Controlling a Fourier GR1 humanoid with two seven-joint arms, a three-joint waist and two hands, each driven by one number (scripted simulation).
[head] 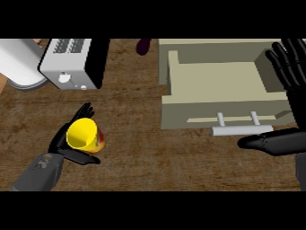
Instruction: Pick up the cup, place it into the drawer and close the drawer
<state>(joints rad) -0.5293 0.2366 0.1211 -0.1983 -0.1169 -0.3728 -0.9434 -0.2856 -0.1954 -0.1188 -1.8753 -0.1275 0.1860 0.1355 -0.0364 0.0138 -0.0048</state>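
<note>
A yellow cup (82, 133) sits in the left hand (72, 143), fingers open and straight beside it, over the brown counter (148, 152). The right hand (294, 90) rests flat (fingers straight, slightly spread) beside the open drawer (215, 85).
</note>
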